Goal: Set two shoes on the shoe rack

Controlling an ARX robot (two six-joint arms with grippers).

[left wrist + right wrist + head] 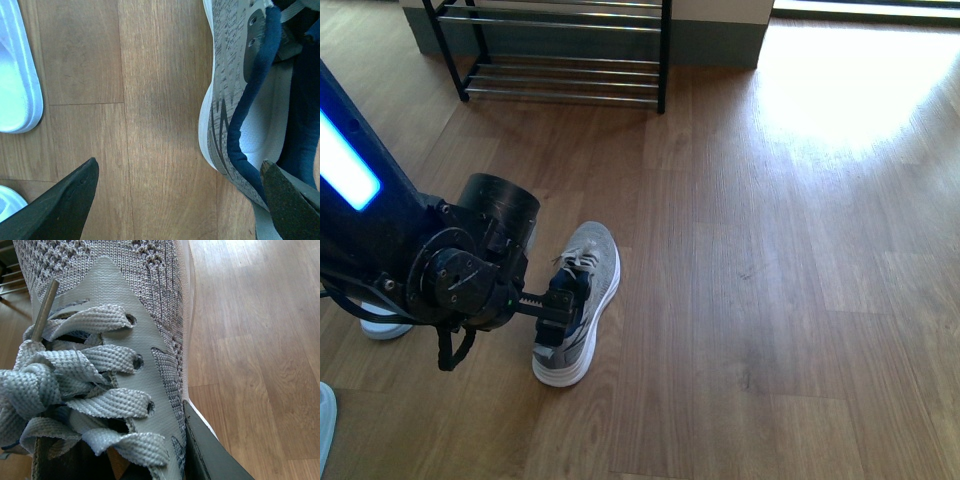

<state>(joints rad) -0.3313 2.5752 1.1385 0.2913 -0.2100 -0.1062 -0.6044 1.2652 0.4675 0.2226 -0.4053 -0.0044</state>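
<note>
Left gripper (180,167): jaws spread wide, nothing held. One finger (60,210) hangs over bare floor and the other sits inside the mouth of the grey sneaker (600,262), so the side wall and navy collar (250,90) lie between them. I read this as the set-up for a pinch on the wall, the firmest handle a soft knit shoe offers. Right gripper (125,465): outside the front view. Its wrist camera is filled by a laced sneaker (150,280); one finger (210,455) lies along the outer side and its mate is hidden under the laces (75,365), so I cannot tell whether it is clamped. No right arm shows at the mid-floor shoe, so I judge this to be that shoe's partner. Near left edge: pale blue slide (324,425), a sliver only. Slightly farther, behind the left arm: second slide (382,327), mostly hidden. Both are well apart from the rack. Mid-floor: the grey sneaker, sole down, toe toward the far wall, which suits a straight carry forward. Beyond it: wooden floor (770,300), a bare stretch with a sun patch (860,90) at far right. Far, left of centre: shoe rack (570,92), its top cut off by the frame. No shoe is on the chrome bars that show, so I judge placement not yet begun.
</note>
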